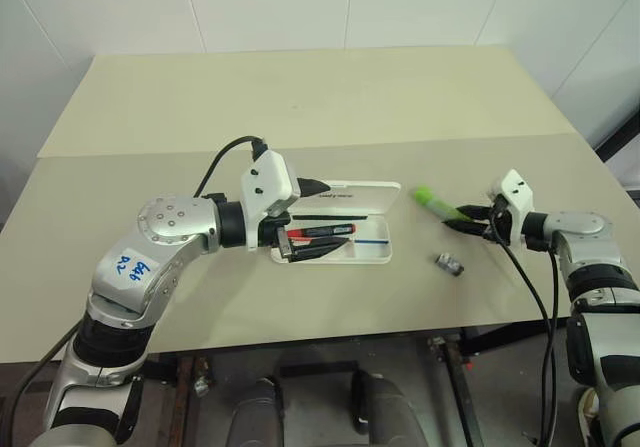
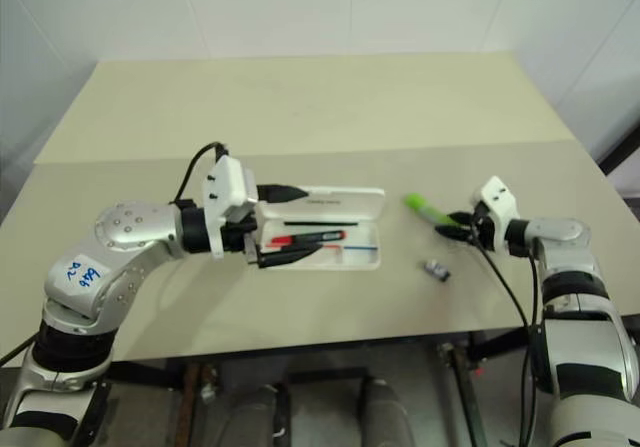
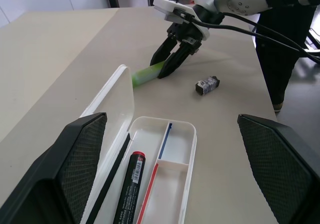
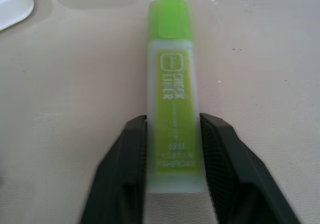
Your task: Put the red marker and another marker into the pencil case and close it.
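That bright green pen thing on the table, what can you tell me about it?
The green highlighter is a stubby marker with a solid lime cap and a frosted, translucent plastic body printed with pale lettering. It lies flat on the beige table, to the right of the open pencil case and apart from it. The right end effector has its two black fingers pressed against both sides of the barrel's back end.

The pencil case lies open on the table, its lid raised along one side and the red marker lying inside beside thin red and blue lines. Farther off, the right gripper has its black fingers closed on the lime-green highlighter, which rests on the table. A small grey metallic object lies near that gripper, and the left gripper's wide-spread fingers frame the case.
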Robot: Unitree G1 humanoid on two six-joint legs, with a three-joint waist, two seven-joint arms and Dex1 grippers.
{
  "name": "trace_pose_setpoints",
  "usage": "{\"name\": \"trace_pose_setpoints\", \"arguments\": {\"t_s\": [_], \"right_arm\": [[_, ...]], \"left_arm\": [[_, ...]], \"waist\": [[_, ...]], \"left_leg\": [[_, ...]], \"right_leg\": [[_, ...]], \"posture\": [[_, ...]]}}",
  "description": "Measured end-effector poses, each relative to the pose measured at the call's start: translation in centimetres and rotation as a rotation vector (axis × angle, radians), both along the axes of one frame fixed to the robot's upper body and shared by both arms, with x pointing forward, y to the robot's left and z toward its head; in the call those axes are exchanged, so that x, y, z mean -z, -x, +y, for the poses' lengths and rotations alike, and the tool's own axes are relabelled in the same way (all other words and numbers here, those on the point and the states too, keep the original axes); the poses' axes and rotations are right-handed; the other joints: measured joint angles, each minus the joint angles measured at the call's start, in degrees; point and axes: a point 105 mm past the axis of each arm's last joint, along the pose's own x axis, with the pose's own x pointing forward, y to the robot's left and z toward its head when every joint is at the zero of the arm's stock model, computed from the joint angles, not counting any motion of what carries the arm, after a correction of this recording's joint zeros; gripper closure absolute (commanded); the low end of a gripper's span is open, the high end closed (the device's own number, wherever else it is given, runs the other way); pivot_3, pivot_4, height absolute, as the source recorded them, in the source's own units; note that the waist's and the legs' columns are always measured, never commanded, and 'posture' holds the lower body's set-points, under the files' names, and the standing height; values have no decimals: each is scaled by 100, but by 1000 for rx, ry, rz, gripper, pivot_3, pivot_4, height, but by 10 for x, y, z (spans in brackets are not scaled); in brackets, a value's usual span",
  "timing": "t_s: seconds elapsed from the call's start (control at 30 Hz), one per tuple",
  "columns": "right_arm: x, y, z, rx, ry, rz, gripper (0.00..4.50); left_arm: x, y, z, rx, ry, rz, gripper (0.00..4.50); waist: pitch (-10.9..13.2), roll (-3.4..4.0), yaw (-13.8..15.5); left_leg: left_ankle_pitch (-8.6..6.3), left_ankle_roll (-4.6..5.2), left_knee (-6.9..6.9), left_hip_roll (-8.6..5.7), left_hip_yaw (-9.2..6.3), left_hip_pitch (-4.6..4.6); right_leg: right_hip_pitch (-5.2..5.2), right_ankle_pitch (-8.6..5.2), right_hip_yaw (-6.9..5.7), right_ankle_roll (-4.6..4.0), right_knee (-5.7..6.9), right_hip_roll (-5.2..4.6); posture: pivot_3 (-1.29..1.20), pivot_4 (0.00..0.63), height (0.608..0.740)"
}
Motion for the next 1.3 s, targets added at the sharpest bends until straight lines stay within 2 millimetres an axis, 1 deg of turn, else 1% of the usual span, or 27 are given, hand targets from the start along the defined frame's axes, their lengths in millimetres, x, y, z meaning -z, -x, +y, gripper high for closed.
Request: {"name": "trace_pose_setpoints", "arguments": {"t_s": [0.17, 0.27, 0.37, 0.47, 0.57, 0.6, 0.63, 0.77, 0.8, 0.87, 0.93, 1.0, 1.07, 1.1, 1.13, 1.17, 1.2, 1.23, 1.27, 1.3], "right_arm": [[0, -1, -1, 7, 8, -6, 3404], [-1, -3, -4, 31, 28, -25, 3404], [-1, 2, -11, 41, 51, -41, 3404], [-1, 14, -30, 64, 73, -41, 3404], [-2, 38, -50, 67, 90, -27, 3404], [-2, 45, -53, 59, 94, -16, 3404], [-3, 53, -51, 30, 89, -17, 3404], [-10, 82, -41, -67, 78, -6, 3404], [-14, 86, -40, -71, 74, -11, 3404], [-30, 99, -29, -113, 55, -44, 3404], [-45, 112, -9, -184, 38, -74, 3404], [-51, 121, 12, -250, 28, -81, 3404], [-54, 127, 32, -307, 11, -88, 3404], [-54, 129, 45, -337, -3, -91, 3404], [-53, 130, 57, -371, -20, -90, 3404], [-51, 131, 69, -407, -32, -89, 3404], [-51, 132, 81, -442, -45, -89, 3404], [-49, 132, 91, -469, -60, -83, 3404], [-51, 129, 101, -495, -70, -87, 3404], [-50, 127, 109, -517, -79, -89, 3404]], "left_arm": [[-2, 0, 0, 13, -1, -18, 0], [2, -4, 3, 10, -23, -25, 0], [7, -7, 9, 9, -51, -42, 0], [22, -11, 22, -13, -72, -20, 0], [31, -12, 36, -25, -52, -23, 0], [32, -12, 38, -26, -44, -25, 0], [31, -12, 41, -24, -34, -34, 0], [30, -6, 49, 1, -2, -54, 0], [30, -5, 51, 4, 1, -56, 0], [33, -4, 59, 0, 7, -55, 0], [36, -4, 71, -20, 2, -50, 0], [37, -5, 78, -26, -2, -49, 0], [36, -3, 83, -25, -6, -66, 0], [36, -2, 86, -28, -6, -72, 0], [37, -2, 89, -33, -7, -69, 0], [41, -2, 93, -39, -12, -60, 0], [42, -3, 96, -42, -20, -59, 0], [43, -2, 97, -42, -20, -57, 0], [44, -2, 99, -43, -20, -62, 0], [45, -1, 99, -40, -24, -63, 0]], "waist": [[0, 0, -1], [0, 0, 0], [0, 1, 23], [0, 1, 49], [0, 1, 89], [0, 1, 90], [0, 1, 105], [1, 7, 97], [1, 9, 96], [2, 11, 100], [1, 10, 90], [1, 10, 86], [1, 12, 62], [-6, 24, 15], [-17, 60, -14], [-44, 109, -18], [-48, 91, 4], [-56, 47, 13], [-65, -57, 9], [-55, -50, 19]], "left_leg": [[2, -2, -1, -1, 0, 1], [3, -2, 0, -2, 0, 1], [2, -5, -2, -10, 0, 0], [3, -1, -8, -11, 0, -4], [6, 8, -16, -9, 1, -5], [6, 7, -17, -9, 1, -4], [5, 7, -20, -8, 1, -4], [3, 4, -16, -6, 3, 1], [-2, -3, -15, -7, 3, 1], [-11, -18, -11, -7, 2, 4], [-12, -19, -8, -6, -5, 5], [-14, -16, -8, -6, -10, -2], [-18, -11, -23, -3, -13, -16], [-19, -7, -41, 23, -16, -27], [-19, -6, -55, 81, -16, -46], [-4, 12, -116, 166, -9, -124], [14, 35, -149, 228, 19, -118], [28, 44, -165, 203, 90, -28], [48, 59, -150, 72, 151, 36], [49, 43, -154, 19, 127, 58]], "right_leg": [[0, 1, 1, -2, 1, -1], [0, 1, 2, -4, 0, -2], [1, 1, 1, -4, -2, -10], [-1, 0, 1, -4, -10, -12], [-10, 1, 1, 0, -6, -10], [-11, 1, 1, 1, -6, -8], [-12, 1, 1, 2, -6, -7], [-13, 0, 2, 0, -1, -6], [-13, -2, 3, -3, -2, -6], [-11, -12, 6, -26, -5, -4], [-9, -4, 7, -34, -16, -1], [-6, 19, 7, -36, -51, 3], [6, 75, 5, -27, -145, 16], [36, 145, -2, -24, -245, 48], [80, 216, -24, -31, -388, 106], [122, 316, -54, -54, -471, 148], [79, 164, -162, -192, -160, 99], [78, -169, -166, -300, 198, 61], [91, -431, -53, -107, 246, 49], [87, -471, -43, -135, 283, 31]], "posture": [[0, 150, 740], [0, 150, 740], [0, 150, 740], [0, 150, 740], [0, 150, 740], [0, 150, 740], [0, 150, 740], [0, 150, 740], [0, 150, 740], [0, 150, 740], [0, 150, 740], [0, 150, 740], [0, 150, 740], [0, 150, 740], [0, 150, 740], [0, 150, 740], [0, 150, 740], [0, 150, 740], [0, 150, 740], [0, 150, 740]]}}
